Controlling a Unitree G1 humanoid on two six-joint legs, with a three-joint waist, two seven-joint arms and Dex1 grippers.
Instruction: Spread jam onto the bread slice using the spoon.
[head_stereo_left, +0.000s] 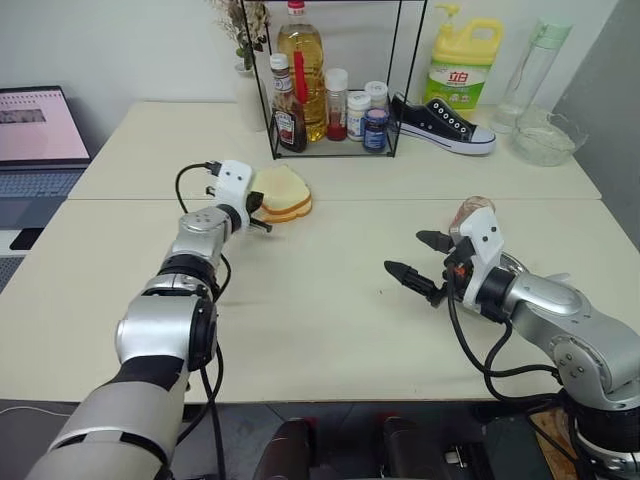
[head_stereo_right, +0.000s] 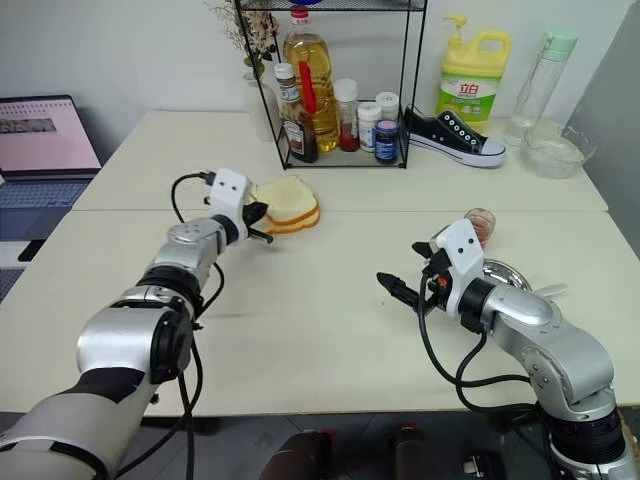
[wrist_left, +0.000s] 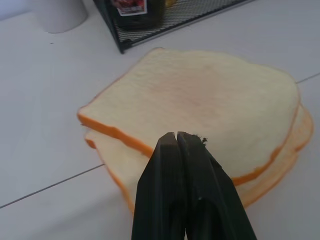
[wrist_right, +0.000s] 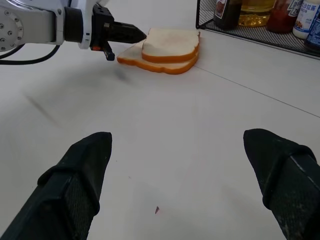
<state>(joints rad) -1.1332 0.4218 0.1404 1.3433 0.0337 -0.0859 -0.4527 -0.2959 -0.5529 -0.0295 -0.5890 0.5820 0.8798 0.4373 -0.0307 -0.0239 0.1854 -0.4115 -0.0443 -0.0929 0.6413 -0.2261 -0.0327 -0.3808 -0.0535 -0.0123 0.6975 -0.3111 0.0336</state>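
The bread slices (wrist_left: 210, 100) are pale cream with thin orange-tan crusts, lying on a cream-white table (head_stereo_left: 320, 320). The left gripper (wrist_right: 131, 33) and right gripper (head_stereo_left: 420, 262) have black fingers on silver and white arms. The sneaker (head_stereo_left: 440, 124) is black with white laces and sole; the detergent bottle (head_stereo_left: 463, 62) is yellow with a green label.

Table (head_stereo_left: 330, 330) middle bare, passable; wire rack (head_stereo_left: 335, 150) with bottles blocks behind bread stack (head_stereo_left: 283, 193).

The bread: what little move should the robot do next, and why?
Probably open the left gripper to grasp the top bread slice. The left gripper looks shut at its near edge, above a second slice, so it likely must open before it can grip. The right gripper is open, holding nothing.
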